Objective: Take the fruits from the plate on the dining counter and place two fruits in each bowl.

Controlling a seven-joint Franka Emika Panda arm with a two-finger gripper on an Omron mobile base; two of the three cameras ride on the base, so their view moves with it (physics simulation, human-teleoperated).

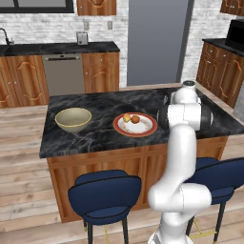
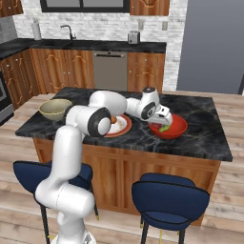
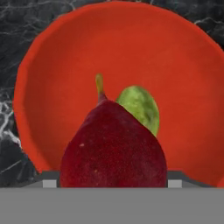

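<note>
Hand view: pincer [image 2: 163, 125] clamped on the dark red pear-shaped fruit [image 3: 113, 148], glossy red bowl [image 3: 183, 65] right below. Looks firm, light, slick-skinned; gripping the fat belly seems best.

Dark red fruit [image 3: 113, 148] above red bowl [image 3: 175, 70]

On the black marble tabletop [image 2: 200, 136] the white arm reaches toward 3 o'clock, its hand over the far left rim of the glossy red bowl [image 2: 175, 128], where a bit of green fruit [image 2: 164, 127] shows. The red-rimmed plate [image 2: 122, 127] lies just beside the bowl at 9 o'clock, partly behind the arm. A beige bowl [image 2: 54, 109] sits well apart, farther toward 9 o'clock.
</note>
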